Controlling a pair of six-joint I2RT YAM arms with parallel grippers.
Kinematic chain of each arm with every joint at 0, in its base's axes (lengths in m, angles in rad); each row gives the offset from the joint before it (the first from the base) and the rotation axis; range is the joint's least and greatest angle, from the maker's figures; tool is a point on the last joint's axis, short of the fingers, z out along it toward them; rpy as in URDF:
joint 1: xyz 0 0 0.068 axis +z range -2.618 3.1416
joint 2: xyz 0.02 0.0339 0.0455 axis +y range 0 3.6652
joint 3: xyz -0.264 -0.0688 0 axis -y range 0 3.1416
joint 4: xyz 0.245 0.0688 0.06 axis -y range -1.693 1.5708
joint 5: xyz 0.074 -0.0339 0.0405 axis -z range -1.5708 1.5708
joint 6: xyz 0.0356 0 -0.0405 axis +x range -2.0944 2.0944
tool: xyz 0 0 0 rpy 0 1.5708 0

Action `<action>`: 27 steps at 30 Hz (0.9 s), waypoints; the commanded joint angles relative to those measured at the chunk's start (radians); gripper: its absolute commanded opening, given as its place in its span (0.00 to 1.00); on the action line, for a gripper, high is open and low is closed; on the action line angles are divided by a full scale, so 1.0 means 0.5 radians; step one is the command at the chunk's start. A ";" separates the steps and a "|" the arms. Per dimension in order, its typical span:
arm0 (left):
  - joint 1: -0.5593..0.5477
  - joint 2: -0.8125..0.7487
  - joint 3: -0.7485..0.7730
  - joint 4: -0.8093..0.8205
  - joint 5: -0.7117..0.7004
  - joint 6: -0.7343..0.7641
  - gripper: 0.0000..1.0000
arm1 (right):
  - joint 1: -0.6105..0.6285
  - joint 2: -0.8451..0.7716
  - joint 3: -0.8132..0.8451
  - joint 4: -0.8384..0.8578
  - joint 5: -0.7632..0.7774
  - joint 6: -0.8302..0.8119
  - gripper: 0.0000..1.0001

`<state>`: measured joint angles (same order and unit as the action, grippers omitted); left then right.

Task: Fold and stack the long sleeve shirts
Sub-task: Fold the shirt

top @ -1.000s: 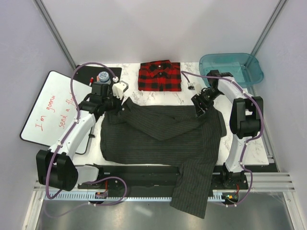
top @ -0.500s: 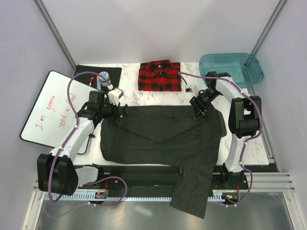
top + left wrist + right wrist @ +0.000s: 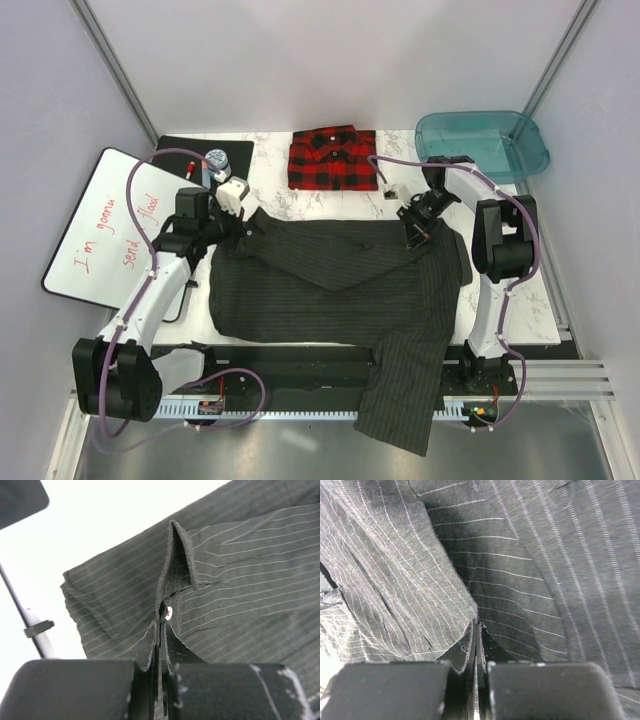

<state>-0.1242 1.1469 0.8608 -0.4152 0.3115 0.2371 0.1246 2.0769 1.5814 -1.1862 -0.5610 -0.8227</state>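
The dark pinstriped long sleeve shirt (image 3: pixel 330 290) lies spread across the table, with one sleeve (image 3: pixel 405 390) hanging over the near edge. My left gripper (image 3: pixel 245 222) is shut on a raised fold of its upper left edge (image 3: pixel 177 555), next to a white button (image 3: pixel 169 613). My right gripper (image 3: pixel 412 232) is shut on the shirt's upper right edge, the cloth pinched at its fingertips (image 3: pixel 470 635). The red-and-black plaid shirt (image 3: pixel 333 158) lies folded at the back centre, apart from both grippers.
A teal plastic tub (image 3: pixel 470 116) stands at the back right. A whiteboard with red writing (image 3: pixel 105 225) leans at the left. A black mat (image 3: pixel 180 150) at the back left carries a small bottle (image 3: pixel 216 160).
The right gripper has shut on the pinstriped shirt's upper right edge. The left arm has barely moved with its hold, and the shirt's top edge lies much as before.
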 commanded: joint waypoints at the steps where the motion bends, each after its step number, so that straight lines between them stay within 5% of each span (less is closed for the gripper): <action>1: 0.082 0.019 -0.071 0.207 -0.098 0.020 0.02 | -0.025 -0.110 0.153 -0.014 -0.071 -0.002 0.00; 11: 0.316 0.087 -0.123 0.312 0.079 0.063 0.02 | -0.053 -0.034 0.230 -0.137 -0.157 -0.146 0.00; 19: 0.319 0.335 -0.117 0.192 0.043 0.038 0.02 | -0.044 0.147 0.322 0.013 0.020 0.114 0.00; 24: 0.319 0.488 -0.111 0.201 -0.058 0.020 0.02 | -0.028 0.199 0.335 0.041 0.119 0.151 0.24; 27: 0.319 0.565 -0.080 0.205 -0.092 0.020 0.02 | -0.013 0.190 0.310 0.081 0.168 0.182 0.22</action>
<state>0.0288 1.3857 0.7986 -0.3267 0.3115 0.2481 0.1078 2.1754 1.7138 -1.1774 -0.5171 -0.7570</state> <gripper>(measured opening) 0.025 0.235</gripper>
